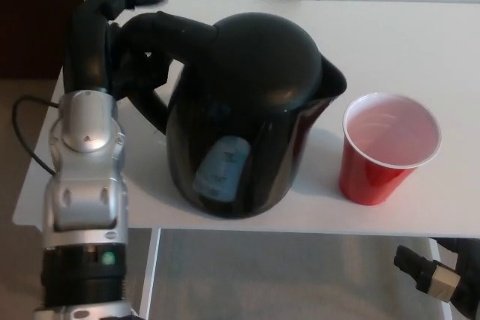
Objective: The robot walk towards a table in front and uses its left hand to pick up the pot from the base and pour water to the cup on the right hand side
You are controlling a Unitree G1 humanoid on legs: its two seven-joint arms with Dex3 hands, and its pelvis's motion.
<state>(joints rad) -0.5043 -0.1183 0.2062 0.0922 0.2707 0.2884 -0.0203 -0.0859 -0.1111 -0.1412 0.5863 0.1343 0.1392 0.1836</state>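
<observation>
The left robot hand [124,43] is letting go of the handle of the black pot [251,118], resting near the tabletop's [420,28] front edge beside the red cup [386,148]. Rigid and probably water-heavy, it is best gripped at the handle; the light cup tips easily.

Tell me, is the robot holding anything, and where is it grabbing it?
No. The left hand is letting go of the black kettle at its handle, fingers spread. The right hand holds nothing that can be seen.
</observation>
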